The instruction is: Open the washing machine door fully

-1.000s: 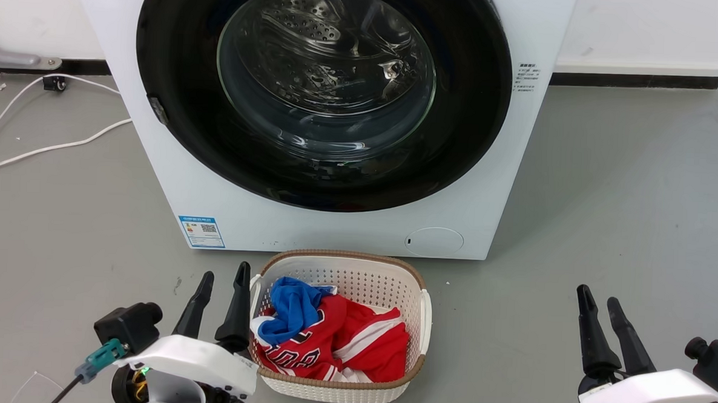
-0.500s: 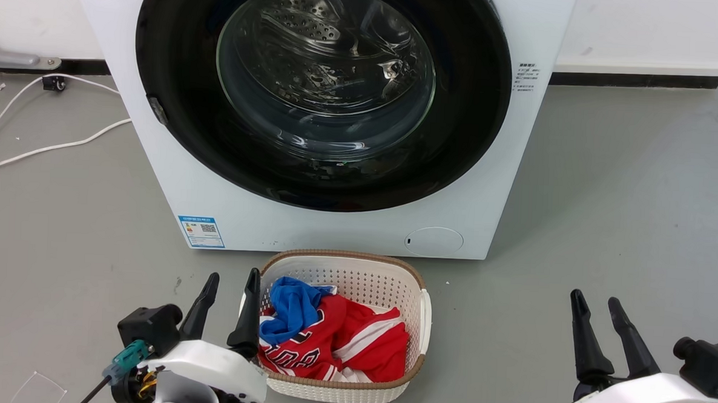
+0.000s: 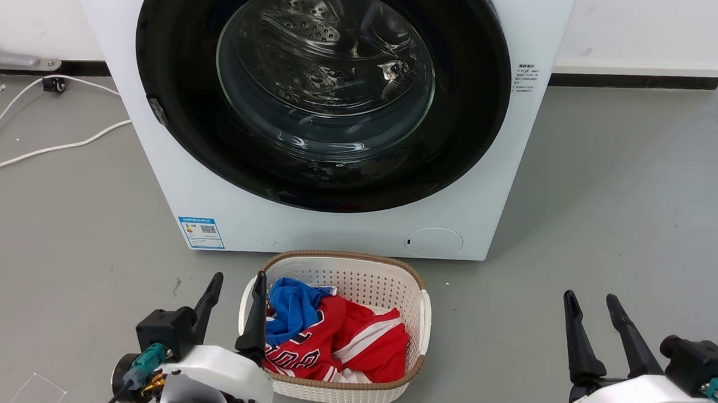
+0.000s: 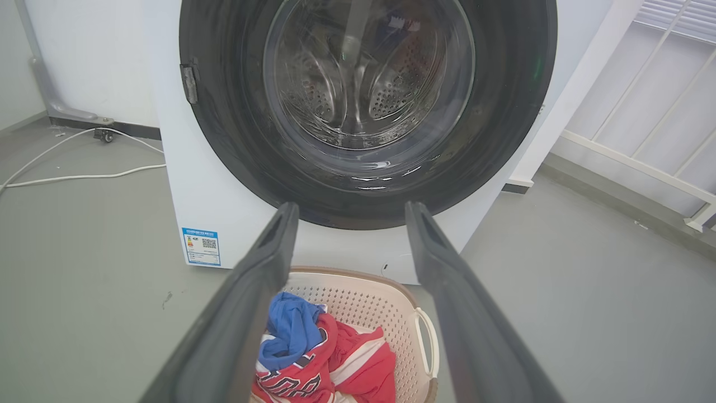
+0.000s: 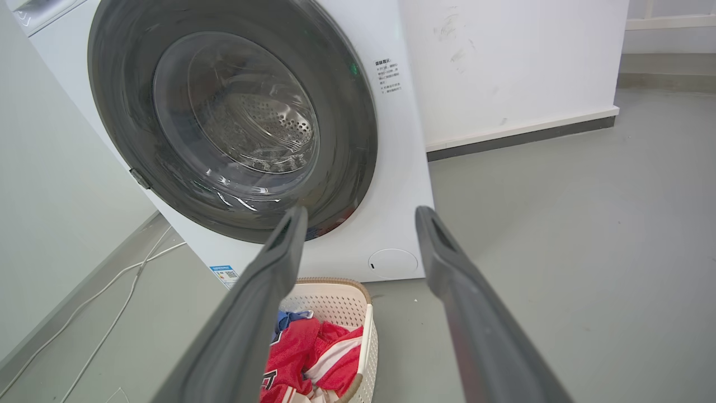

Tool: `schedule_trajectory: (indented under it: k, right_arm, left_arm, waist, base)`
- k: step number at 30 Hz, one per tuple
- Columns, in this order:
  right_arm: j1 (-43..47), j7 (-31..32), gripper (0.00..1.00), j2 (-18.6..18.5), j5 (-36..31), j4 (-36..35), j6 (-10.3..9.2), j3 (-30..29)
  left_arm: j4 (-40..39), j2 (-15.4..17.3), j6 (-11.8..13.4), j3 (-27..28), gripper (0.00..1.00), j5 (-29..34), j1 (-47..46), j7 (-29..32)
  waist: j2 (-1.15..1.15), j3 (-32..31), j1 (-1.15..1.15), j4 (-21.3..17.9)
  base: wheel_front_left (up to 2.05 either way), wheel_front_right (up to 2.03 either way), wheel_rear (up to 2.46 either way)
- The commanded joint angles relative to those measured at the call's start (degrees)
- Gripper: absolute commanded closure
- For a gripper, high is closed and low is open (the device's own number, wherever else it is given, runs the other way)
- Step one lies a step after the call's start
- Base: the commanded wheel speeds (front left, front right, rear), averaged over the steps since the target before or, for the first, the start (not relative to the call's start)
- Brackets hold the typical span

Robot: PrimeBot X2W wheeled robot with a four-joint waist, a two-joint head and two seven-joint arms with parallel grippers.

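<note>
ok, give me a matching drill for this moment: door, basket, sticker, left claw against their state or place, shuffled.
Things:
1. door
2. basket
3. sticker
4. left claw

States or places:
A. open, holding nothing
B. low left on the machine front
C. shut
D. holds red and blue clothes

Pairs: 1-C, 2-D, 3-B, 4-A
</note>
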Motion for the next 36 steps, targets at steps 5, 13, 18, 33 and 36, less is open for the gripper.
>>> schedule_trajectory:
  k: [5,13,18,33,36]
  right_arm:
    - [0.62,-0.79,0.0,0.21,-3.12,-0.92,0.11,0.38]
    - [0.99,-1.12,0.0,0.24,-7.05,-1.2,0.12,0.44]
    - [1.49,-1.31,0.0,0.28,-9.2,-1.36,0.13,0.46]
    - [2.37,-1.99,0.0,0.34,-13.04,-1.87,0.08,-0.44]
    - [2.21,-2.28,0.0,0.36,-13.28,-1.75,0.08,-0.65]
  left_arm:
    - [0.44,0.08,0.12,-0.77,0.0,3.35,-1.1,-1.08]
    - [1.13,-0.16,-0.05,-1.06,0.0,5.94,-1.18,-1.98]
    - [0.79,-0.38,0.23,-1.0,0.0,7.5,-1.04,-2.55]
    - [0.63,-0.71,0.42,-1.26,0.0,12.67,-0.02,-4.13]
    - [0.87,-0.78,0.33,-1.39,0.0,13.42,0.08,-4.34]
  waist:
    - [0.0,-0.01,0.0,-0.06]
    - [0.0,-0.09,0.0,-0.14]
    - [0.0,-0.18,0.0,-0.12]
    - [0.0,-0.53,0.0,-0.11]
    - [0.0,-0.53,0.0,-0.12]
  base:
    - [0.0,0.0,0.0]
    - [0.0,0.0,0.0]
    - [0.0,0.0,0.0]
    - [0.0,0.0,0.0]
    - [0.0,0.0,0.0]
